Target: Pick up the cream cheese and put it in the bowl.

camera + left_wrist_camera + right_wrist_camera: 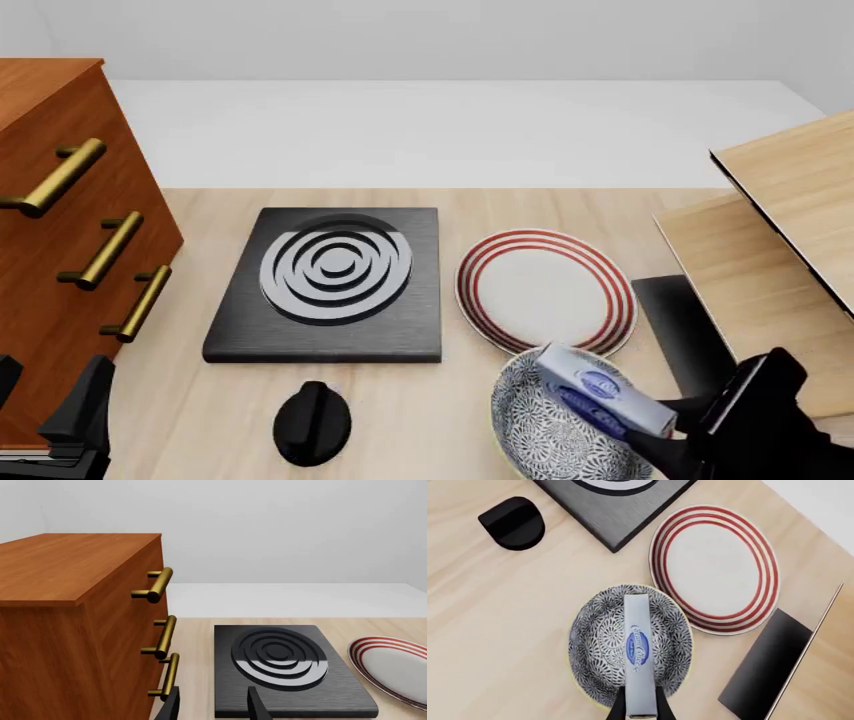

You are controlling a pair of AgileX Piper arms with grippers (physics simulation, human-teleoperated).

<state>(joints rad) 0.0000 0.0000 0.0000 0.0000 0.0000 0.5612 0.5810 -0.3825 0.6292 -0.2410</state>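
The cream cheese (599, 398), a pale grey-blue box with a blue oval logo, hangs tilted over the bowl (534, 430). My right gripper (663, 436) is shut on its near end. In the right wrist view the cream cheese (638, 652) stands on its narrow edge across the patterned bowl (597, 642), pinched between the two fingers (617, 709) of the gripper (640, 711). Whether the box touches the bowl's inside, I cannot tell. My left gripper (47, 400) stays far off at the front left near the cabinet, and its wrist view shows the gripper (213, 707) open and holding nothing.
A white plate with red rings (545, 290) lies just behind the bowl. A black stove slab (334, 285) sits mid-table with a black knob (314, 422) in front. A wooden drawer cabinet (54, 250) stands at left, a wooden rack (787, 240) at right.
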